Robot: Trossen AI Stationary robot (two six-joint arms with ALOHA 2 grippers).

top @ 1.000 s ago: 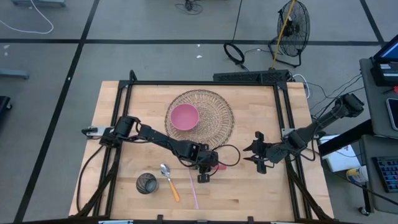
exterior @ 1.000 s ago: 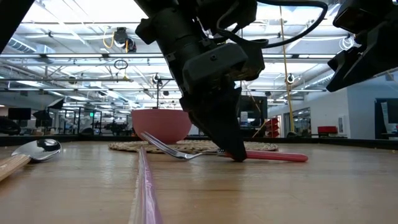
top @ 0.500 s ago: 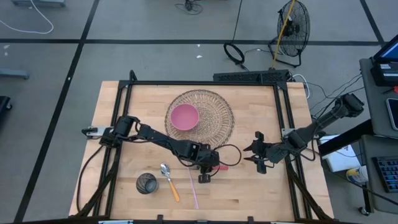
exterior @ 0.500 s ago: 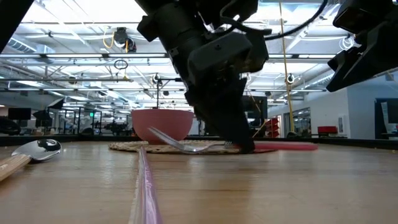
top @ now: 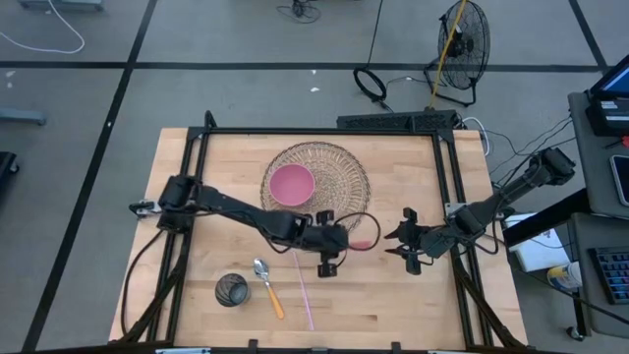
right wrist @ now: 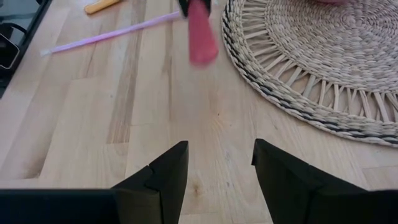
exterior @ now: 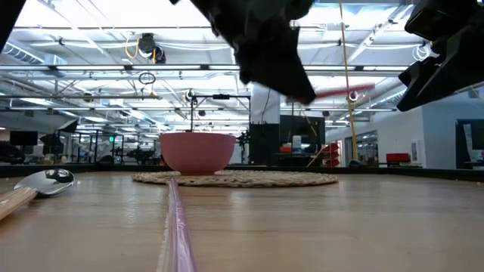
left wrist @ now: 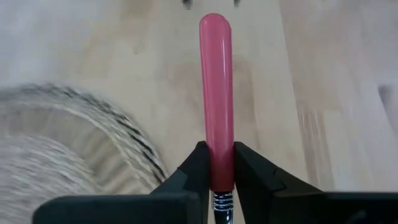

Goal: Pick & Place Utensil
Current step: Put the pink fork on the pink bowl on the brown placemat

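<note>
One bowl [top: 292,185], one spoon [top: 266,283], one straw [top: 303,291], one fork [left wrist: 216,99].

Glossy pink fork handle [left wrist: 216,93] with a ribbed silver collar, pinched between the left gripper's [left wrist: 216,167] matte black fingers. Pale blond wooden tabletop [top: 413,177], streaked with darker grain. Round woven straw mat [top: 344,182], tan with dark flecks along its rim. Plain pink bowl [top: 292,185] on it. Thin lilac straw [top: 305,295]. Silver spoon with an orange handle [top: 267,285]. Small dark round cup [top: 232,290].
</note>
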